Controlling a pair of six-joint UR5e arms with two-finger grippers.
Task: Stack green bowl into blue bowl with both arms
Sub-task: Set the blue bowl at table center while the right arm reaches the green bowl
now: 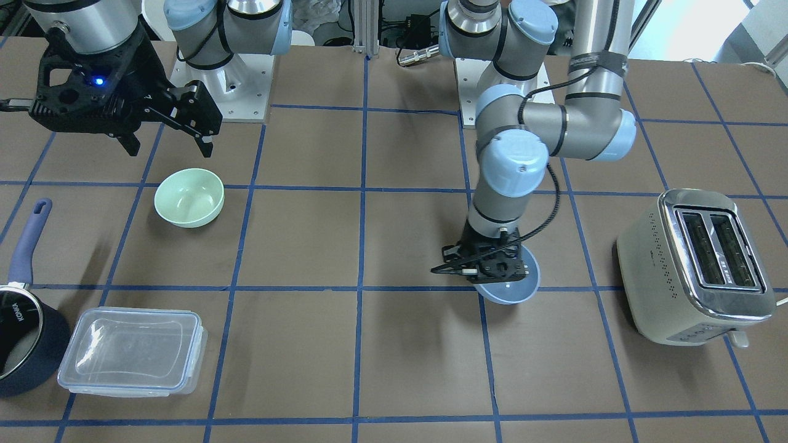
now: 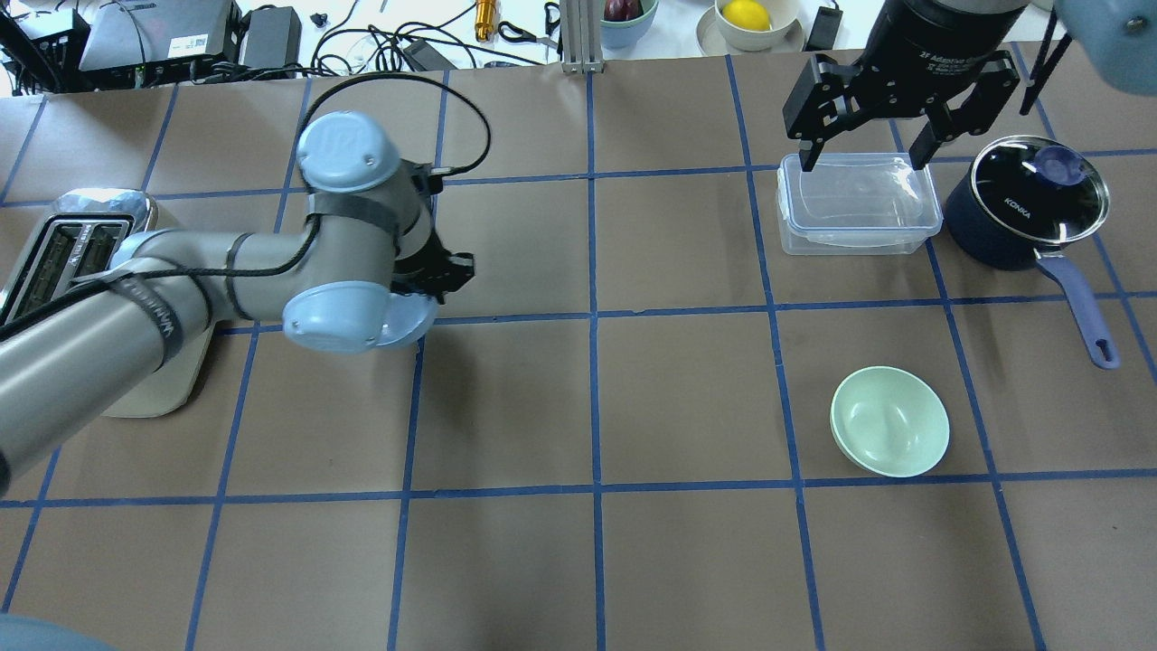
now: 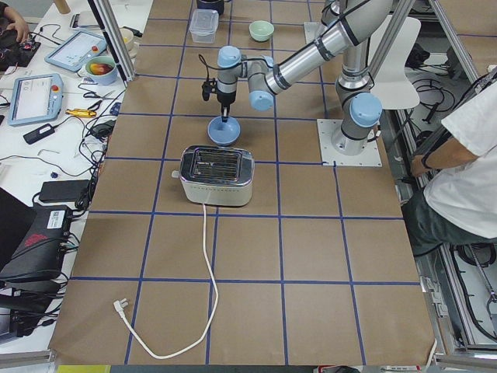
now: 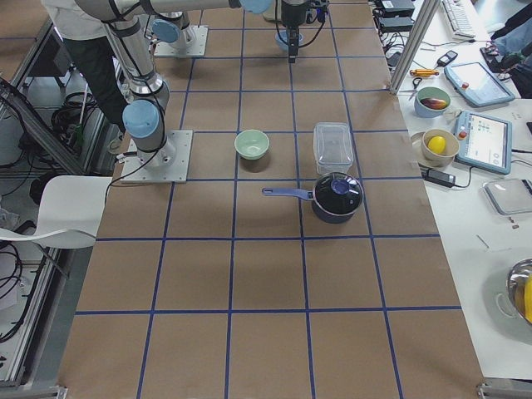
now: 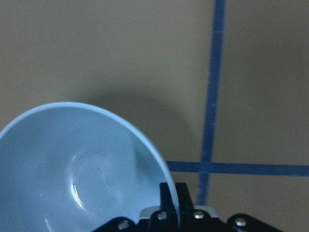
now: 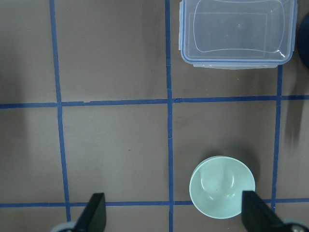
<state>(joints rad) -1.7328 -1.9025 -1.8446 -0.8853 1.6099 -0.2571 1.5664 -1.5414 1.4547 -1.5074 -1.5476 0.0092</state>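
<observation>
**Left gripper clamps the blue bowl's rim; green bowl stands apart below the open right gripper**

Front-facing view: the left gripper (image 1: 492, 274) points straight down onto the blue bowl (image 1: 516, 291). The bowl is held over a blue tape line (image 1: 363, 246), between the table's middle and the toaster (image 1: 695, 264). The green bowl (image 1: 189, 197) stands upright on the table (image 1: 418, 357), well apart, towards the other end. The right gripper (image 1: 169, 143) hangs above and just beside it, jaws spread. A clear lidded container (image 1: 132, 351) and a dark saucepan (image 1: 24, 344) sit further from the robot.

Overhead view: the left arm's wrist covers most of the blue bowl, so only an edge shows. The right gripper is over the container's far edge, and the green bowl is nearer the robot.

Left wrist view: the blue bowl's rim runs between the two fingers (image 5: 182, 193), which are closed on its wall. A shadow falls beyond the bowl. It is held off the table.

Right wrist view: the fingertips (image 6: 94, 212) stand wide apart with nothing held. The green bowl lies below, empty, nearer one fingertip.
</observation>
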